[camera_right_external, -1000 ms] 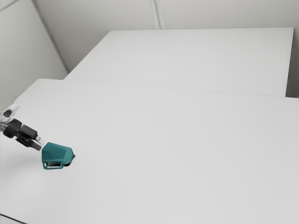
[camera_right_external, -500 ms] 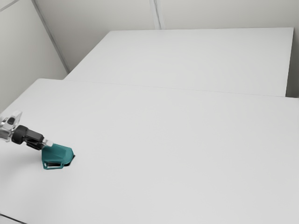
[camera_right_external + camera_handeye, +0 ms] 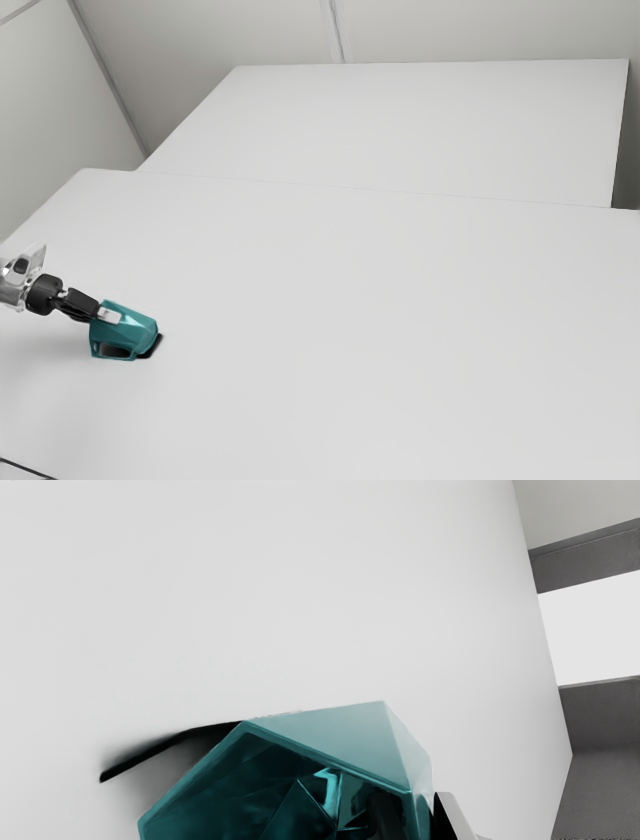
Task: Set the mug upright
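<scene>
In the exterior view, the gripper [image 3: 108, 316] is at the end of the teal mug [image 3: 132, 328] nearest the arm. That mug lies on its side, its handle on the side nearer the camera. From the wrist view, the mug's open mouth faces my hand, and the gripper [image 3: 419, 807] straddles the wall of the mug [image 3: 335, 747]. One dark finger is inside the mouth and the other presses the outside, so the gripper is shut on the wall. The mug's lower part is cut off there.
The white table [image 3: 350, 310] extends toward the exterior view's right, with a second white surface [image 3: 400, 125] behind it. A dark cable [image 3: 28, 468] lies near the exterior view's lower left corner. Dark shadow borders the mug.
My hand has come down and toward the exterior view's right onto the mug, and the gripper has taken hold of its wall. The mug has rolled slightly, and more shadow shows beside it.
</scene>
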